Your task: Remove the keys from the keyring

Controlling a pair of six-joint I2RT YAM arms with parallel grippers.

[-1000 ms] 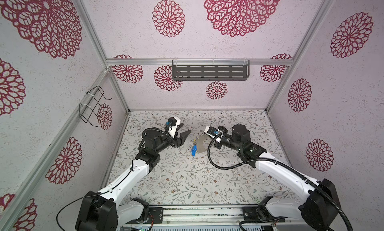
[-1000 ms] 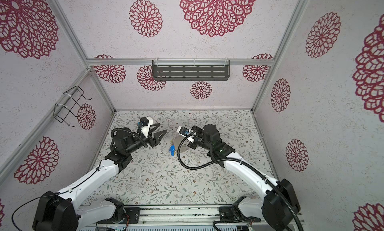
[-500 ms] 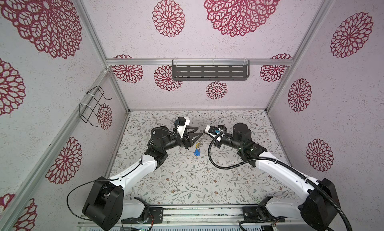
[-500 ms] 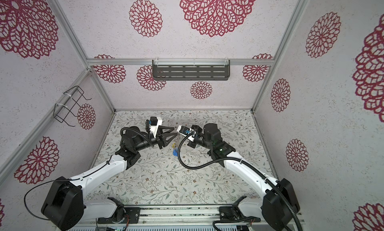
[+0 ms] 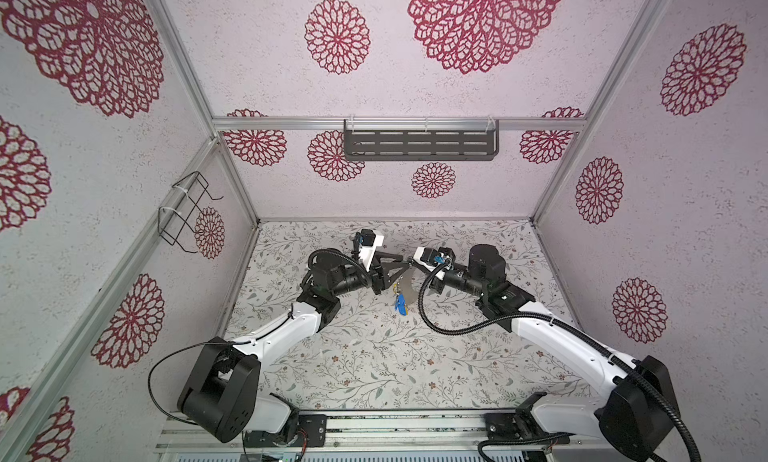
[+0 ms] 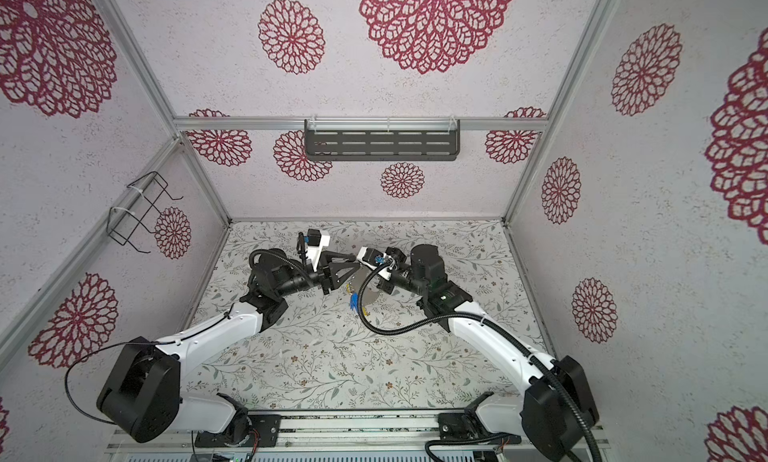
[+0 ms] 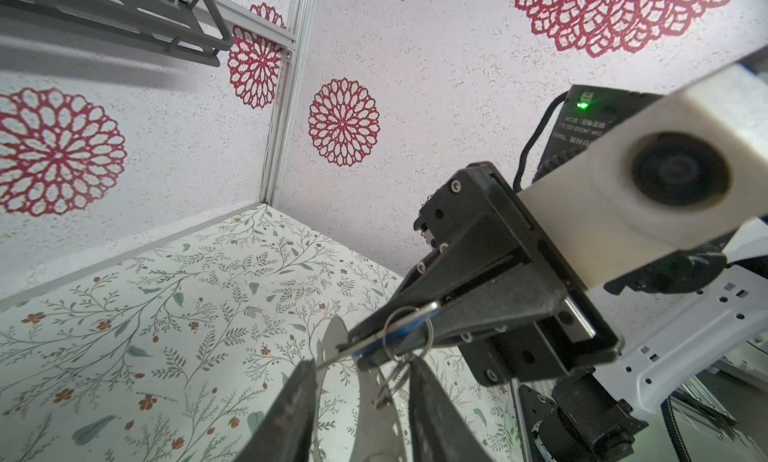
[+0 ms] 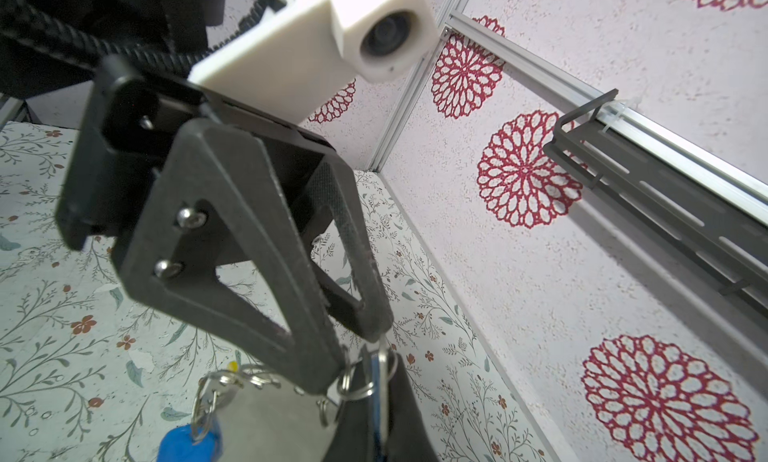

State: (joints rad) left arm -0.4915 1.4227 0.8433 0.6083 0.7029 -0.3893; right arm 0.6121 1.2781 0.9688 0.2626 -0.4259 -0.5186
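Where rosette walls [image 5: 415, 86] meet leafy table [image 5: 374, 356], left tool [image 7: 362, 370] stands narrow, right tool [image 7: 353, 344] clamps keys [image 7: 399, 335].

Tabletop [image 5: 374, 356] printed with leafy sprigs and small red flowers, pale textured walls [image 5: 623, 273] with crimson rosettes [image 5: 337, 36], aluminium frame rails [image 5: 291, 123], dark grey slotted shelf [image 5: 419, 144] on the back rail, black wire basket [image 5: 185, 212] on the left wall, apparently zip-tied

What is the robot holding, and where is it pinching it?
The right gripper pinches a blue key tag; the keyring hangs below. The left gripper straddles the keyring, jaws apart.
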